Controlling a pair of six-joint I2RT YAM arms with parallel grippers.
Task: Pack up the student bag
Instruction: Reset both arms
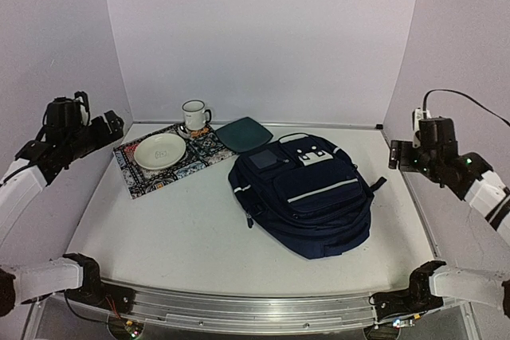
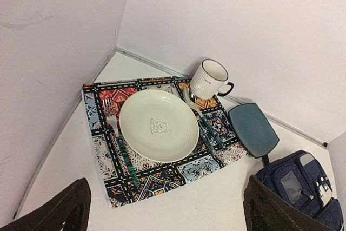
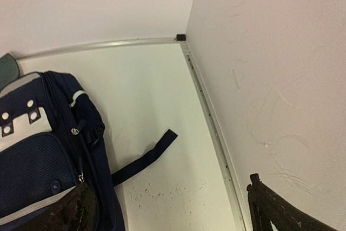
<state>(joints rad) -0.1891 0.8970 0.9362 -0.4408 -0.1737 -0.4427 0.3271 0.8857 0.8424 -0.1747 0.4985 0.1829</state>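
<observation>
Along the bottom edge of the top view ran the metal rail (image 1: 255, 308) with the two arm bases bolted at its ends. Above it, right of centre in the frame, the student bag (image 1: 307, 197) lay flat on the white table (image 1: 175, 236), front pockets up, its white stripe slanting across the middle and its top end pointing to the upper left. Neither arm touched it.

The left gripper (image 1: 111, 127) hung at the left edge of the frame, well apart from the bag. In the left wrist view its two dark fingers (image 2: 59, 209) stood wide at the bottom corners with nothing between them. Below it lay a patterned placemat (image 2: 108, 150) bearing a cream plate (image 2: 159, 125), a fork (image 2: 121, 144) with a teal handle at the plate's left, and more teal-handled cutlery (image 2: 208, 131) at its right, probably a spoon and a knife, though the view was too small to be sure. A white mug (image 2: 208, 78) stood on the mat's far corner, and a dark teal square plate (image 2: 253, 129) lay just beside the mat, touching the bag's top in the top view.

The right gripper (image 1: 396, 155) hovered at the right edge, also clear of the bag. In its wrist view the fingers (image 3: 275, 204) were spread wide and empty, the bag filled the lower left, and a loose strap (image 3: 146, 158) trailed out across the table.
</observation>
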